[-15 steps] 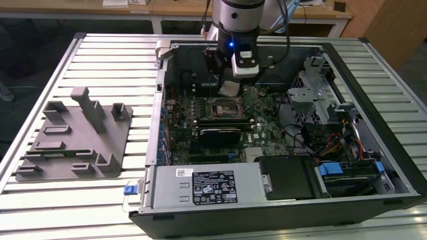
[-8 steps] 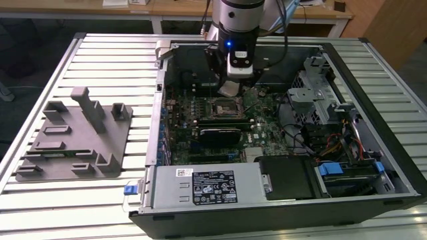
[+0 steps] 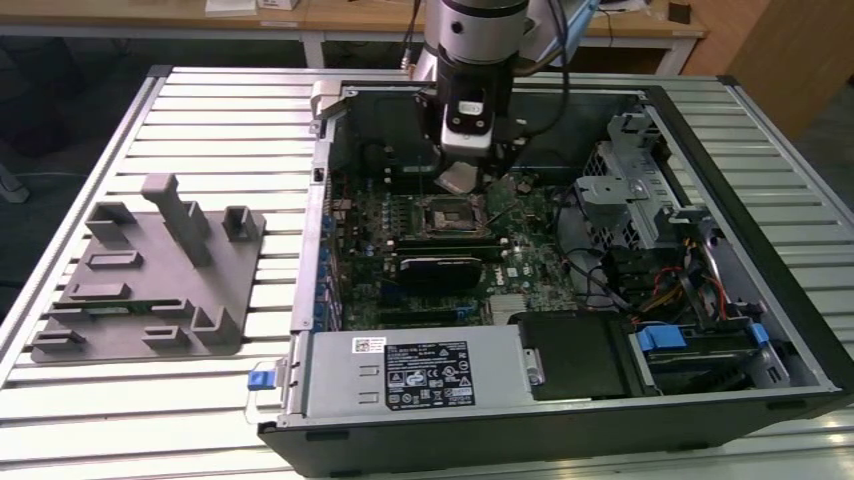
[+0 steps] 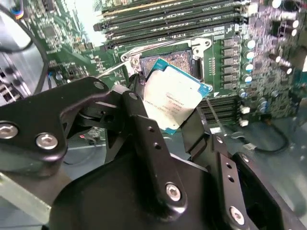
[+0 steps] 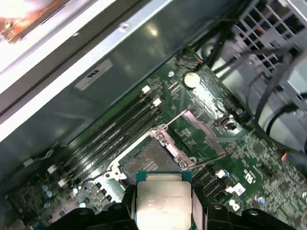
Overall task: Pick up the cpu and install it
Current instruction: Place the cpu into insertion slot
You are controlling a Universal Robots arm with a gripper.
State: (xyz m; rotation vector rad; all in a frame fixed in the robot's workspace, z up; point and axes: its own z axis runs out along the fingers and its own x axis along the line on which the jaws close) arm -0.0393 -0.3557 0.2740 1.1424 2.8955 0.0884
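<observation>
Between the two black fingers (image 4: 140,103) of the gripper (image 4: 168,104), the cpu (image 4: 177,93), a small flat square chip with a shiny silver metal top and a thin pale rim, is clamped by two opposite edges; the gripper is closed only as far as the chip's width. In the second wrist view the cpu is tilted and hangs just above the open square socket (image 4: 170,58), one corner overlapping the socket frame; it is not seated. The first wrist view shows the cpu (image 5: 163,199) in the gripper (image 5: 163,211) near the socket (image 5: 146,165), whose metal load plate (image 5: 201,136) stands hinged open to one side. Long black memory slots (image 5: 108,141) run parallel beside the socket, and a round silver coin cell (image 5: 191,79) sits further along the green motherboard (image 5: 249,158). In the exterior view the gripper (image 3: 461,172) reaches down into a black computer case (image 3: 747,130) lying on its side with the side panel off, and holds the cpu (image 3: 458,180) over the socket (image 3: 451,213). A silver box-shaped power supply (image 3: 414,372) occupies the near edge of the computer case. The case rests on a slatted aluminium table (image 3: 200,120); a grey plastic tray (image 3: 147,300) with upright blocks lies on the table toward the exterior view's left, well apart from the gripper.
</observation>
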